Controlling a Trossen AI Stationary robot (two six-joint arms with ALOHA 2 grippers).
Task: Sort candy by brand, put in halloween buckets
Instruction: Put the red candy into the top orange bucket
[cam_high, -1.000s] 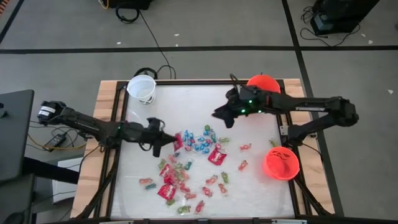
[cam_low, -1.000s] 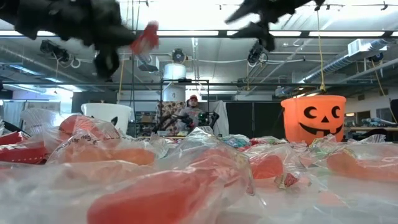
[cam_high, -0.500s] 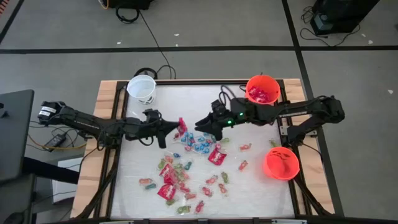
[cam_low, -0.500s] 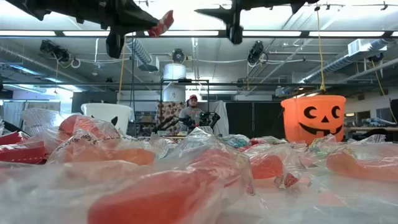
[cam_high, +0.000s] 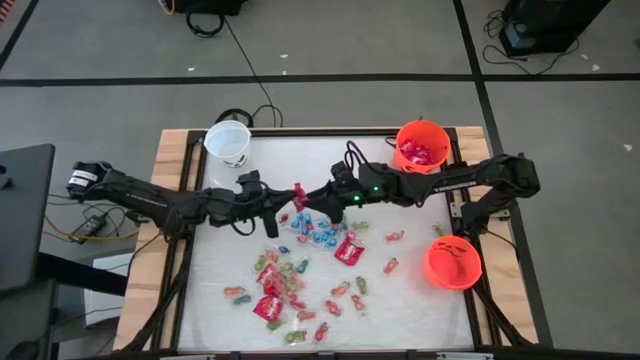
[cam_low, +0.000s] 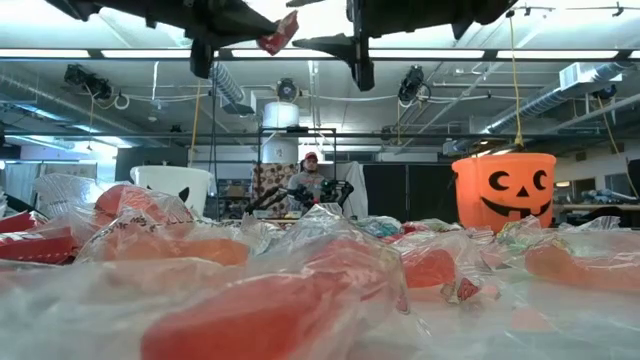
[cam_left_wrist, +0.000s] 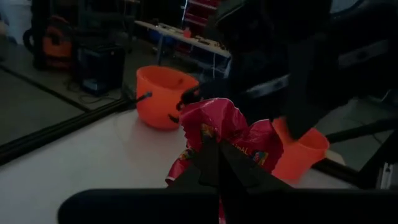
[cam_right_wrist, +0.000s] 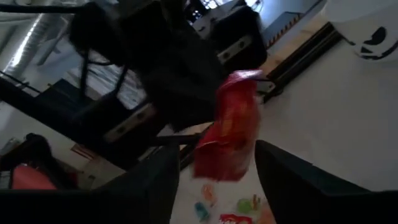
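My left gripper (cam_high: 283, 203) is shut on a flat red candy packet (cam_high: 297, 194), high above the middle of the table. My right gripper (cam_high: 314, 199) faces it from the right, open, with its two fingers (cam_right_wrist: 155, 180) standing on either side of the packet (cam_right_wrist: 227, 127) without visibly touching it. Below lies the loose candy (cam_high: 300, 262), spread over the table. The white bucket (cam_high: 228, 142) stands at the far left. One orange bucket (cam_high: 421, 146) at the far right holds red packets. The other orange bucket (cam_high: 452, 262) stands at the near right. My left gripper pinches the red packet by its lower edge (cam_left_wrist: 208, 155) between its two shut fingers. The fingers lie level and come from the table's left. The packet stands up crumpled beyond the fingertips (cam_low: 278, 33), lifted well clear of the table.
The table is ringed by a raised black frame (cam_high: 170, 170). Clear plastic wraps much of the candy. The jack-o'-lantern bucket (cam_low: 504, 190) shows in the low view. A person sits far off in the room behind the table (cam_low: 310, 175).
My left gripper has risen and gone a little toward the table's right with the red packet, rolling its wrist. My right gripper has come from beside the far orange bucket toward the table's left, and now faces the packet.
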